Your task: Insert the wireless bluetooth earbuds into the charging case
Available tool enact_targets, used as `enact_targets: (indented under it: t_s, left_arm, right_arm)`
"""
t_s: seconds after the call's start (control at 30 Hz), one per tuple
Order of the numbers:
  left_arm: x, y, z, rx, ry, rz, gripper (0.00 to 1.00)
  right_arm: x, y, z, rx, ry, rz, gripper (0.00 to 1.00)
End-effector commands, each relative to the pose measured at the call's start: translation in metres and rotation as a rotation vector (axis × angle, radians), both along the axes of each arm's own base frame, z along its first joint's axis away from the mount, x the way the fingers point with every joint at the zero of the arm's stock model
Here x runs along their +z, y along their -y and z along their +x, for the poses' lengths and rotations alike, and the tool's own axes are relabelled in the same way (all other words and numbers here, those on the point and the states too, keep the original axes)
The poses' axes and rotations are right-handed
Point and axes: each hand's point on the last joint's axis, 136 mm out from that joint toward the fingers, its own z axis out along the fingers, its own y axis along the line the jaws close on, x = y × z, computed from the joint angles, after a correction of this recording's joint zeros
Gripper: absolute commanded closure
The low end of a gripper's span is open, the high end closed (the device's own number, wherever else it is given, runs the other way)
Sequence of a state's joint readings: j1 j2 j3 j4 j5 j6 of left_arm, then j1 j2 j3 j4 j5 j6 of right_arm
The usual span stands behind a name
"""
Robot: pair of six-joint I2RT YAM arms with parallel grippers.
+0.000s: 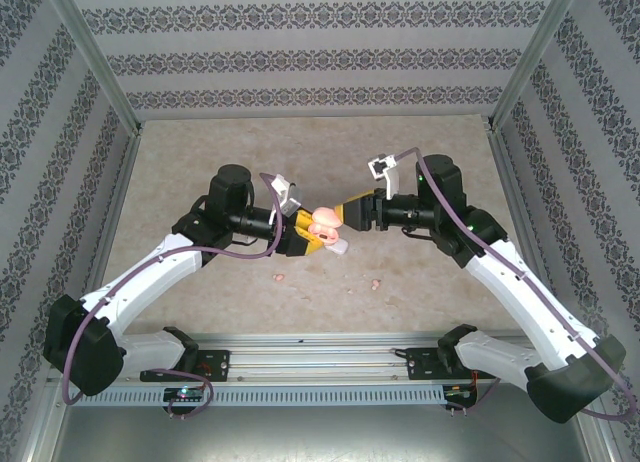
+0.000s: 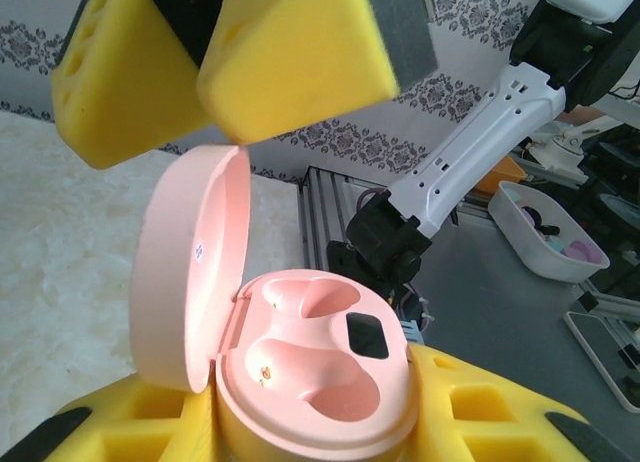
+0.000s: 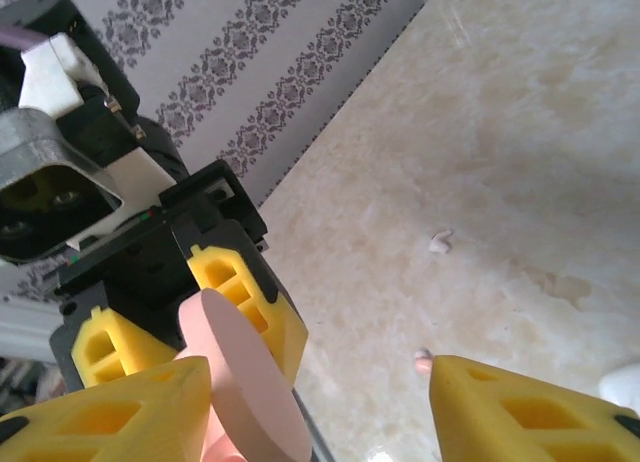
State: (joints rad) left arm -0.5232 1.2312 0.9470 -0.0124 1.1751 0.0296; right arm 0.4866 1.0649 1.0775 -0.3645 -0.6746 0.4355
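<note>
Where damask walls [image 1: 320, 57] rise, marbled tabletop [image 1: 320, 147], held case [image 1: 322, 220]

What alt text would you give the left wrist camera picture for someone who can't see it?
An open pink earbud case, no earbuds inside, sits clamped between the left gripper's yellow foam jaws at the bottom. The right gripper's yellow jaws hang open just above its raised lid.

The case [image 2: 310, 377] is smooth, faintly glossy plastic; the pads [image 2: 290, 62] are matt foam; the table [image 3: 520, 132] looks like stone.
</note>
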Motion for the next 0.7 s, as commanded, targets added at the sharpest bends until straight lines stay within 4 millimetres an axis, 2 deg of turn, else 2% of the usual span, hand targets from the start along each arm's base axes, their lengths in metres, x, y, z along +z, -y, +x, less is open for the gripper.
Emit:
enact_targets:
  t_s: [0.0,0.2,0.33,0.5,0.67]
  left_arm:
    - [0.014,-0.002,-0.006,-0.029,0.043,-0.054,0.87]
    - [0.011,-0.004,0.006,0.031,0.034,-0.054,0.88]
    - [0.01,-0.005,0.013,0.055,0.013,-0.064,0.88]
    - [0.011,-0.005,0.016,0.056,-0.001,-0.083,0.88]
    - [0.012,-0.004,0.015,0.038,-0.021,-0.091,0.88]
  right_arm:
    - [0.002,0.008,0.011,-0.095,-0.01,0.024,0.38]
    - [0.007,0.019,0.012,-0.189,-0.032,0.05,0.33]
    - [0.015,0.015,-0.003,-0.142,0.028,0.04,0.3]
    - [0.0,0.009,-0.029,-0.074,0.189,-0.118,0.25]
    - [-0.012,0.0,-0.039,-0.003,0.284,-0.245,0.22]
